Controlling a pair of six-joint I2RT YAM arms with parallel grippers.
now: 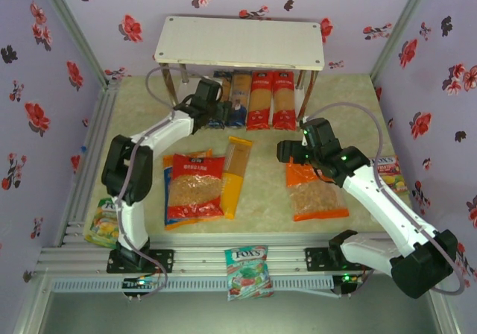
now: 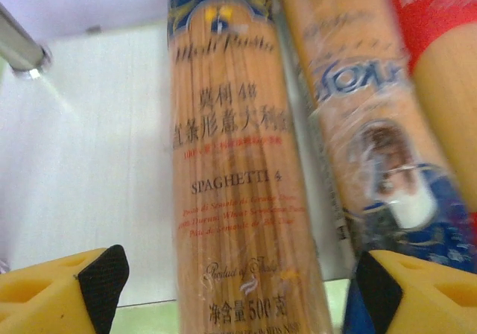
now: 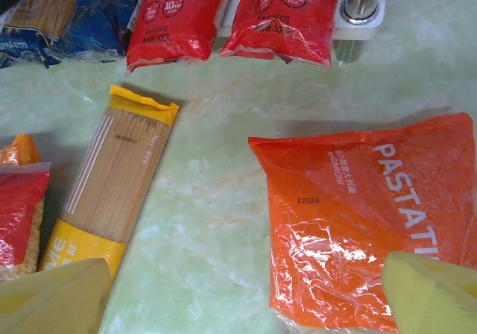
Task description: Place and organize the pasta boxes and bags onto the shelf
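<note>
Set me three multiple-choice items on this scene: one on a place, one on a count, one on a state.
1. Where does the yellow pack lie?
A. on the top board
B. on the table, between the red bag and the orange bag
C. in the right hand

2. How many packs lie on the lower board of the shelf?
A. two
B. five
C. four

3. How is the left hand?
A. open, a finger on either side of a blue pack
B. shut on a red bag
C. shut on nothing

Answers:
1 B: it lies flat on the table beside the red bag.
2 C: two blue and two red lie side by side there.
3 A: a gap shows between each finger and the pack.
</note>
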